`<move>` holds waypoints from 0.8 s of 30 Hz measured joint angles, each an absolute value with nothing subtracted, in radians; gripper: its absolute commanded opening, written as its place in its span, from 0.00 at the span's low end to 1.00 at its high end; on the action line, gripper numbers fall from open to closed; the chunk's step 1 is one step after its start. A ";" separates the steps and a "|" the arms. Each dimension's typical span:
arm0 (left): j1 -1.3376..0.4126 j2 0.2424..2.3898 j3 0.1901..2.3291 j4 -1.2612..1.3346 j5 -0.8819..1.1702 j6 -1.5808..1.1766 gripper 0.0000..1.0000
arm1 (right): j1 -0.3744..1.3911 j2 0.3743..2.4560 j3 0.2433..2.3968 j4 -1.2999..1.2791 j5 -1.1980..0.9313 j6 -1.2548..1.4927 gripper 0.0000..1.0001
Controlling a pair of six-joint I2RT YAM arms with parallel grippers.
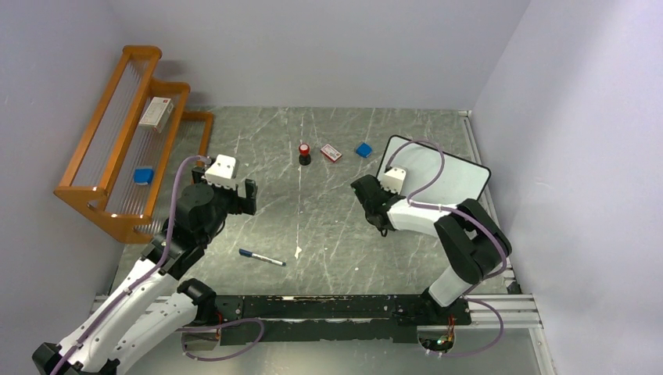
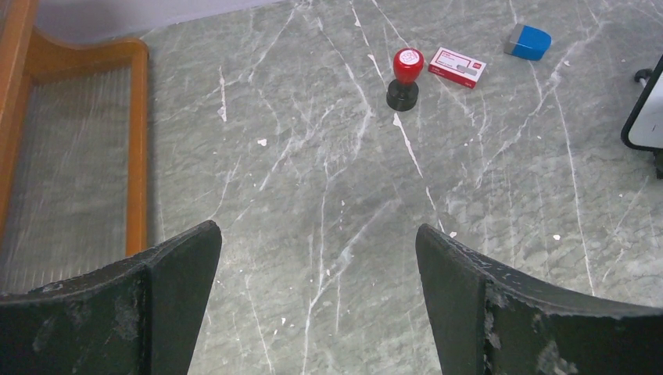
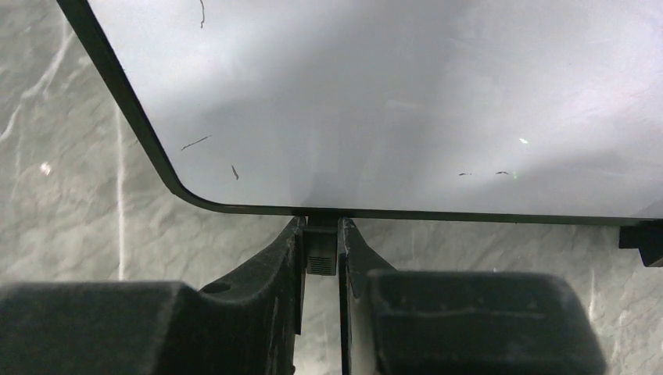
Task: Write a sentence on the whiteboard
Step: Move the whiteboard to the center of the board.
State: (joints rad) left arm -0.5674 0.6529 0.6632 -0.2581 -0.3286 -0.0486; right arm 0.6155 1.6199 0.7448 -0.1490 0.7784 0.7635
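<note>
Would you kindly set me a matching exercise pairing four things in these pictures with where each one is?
Things:
1. pen
2. stamp
3. whiteboard
4. white carton

Places:
A. on the wooden rack
B. held at its bottom edge by the right pincer
C. lying on the table between the two arms
D. upright beside a red-and-white packet

Pairs: 1-C, 2-D, 3-B, 4-A.
</note>
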 measured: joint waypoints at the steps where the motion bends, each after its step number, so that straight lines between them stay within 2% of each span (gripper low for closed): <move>1: -0.567 0.653 0.663 -0.258 -0.329 -0.049 0.98 | 0.625 1.609 0.735 -0.143 0.772 0.759 0.00; 11: -0.567 0.651 0.663 -0.258 -0.334 -0.049 0.98 | 0.772 1.550 0.685 -0.109 0.719 0.735 0.00; 24: -0.567 0.648 0.663 -0.258 -0.365 -0.052 0.98 | 0.966 1.578 0.703 -0.052 0.673 0.691 0.00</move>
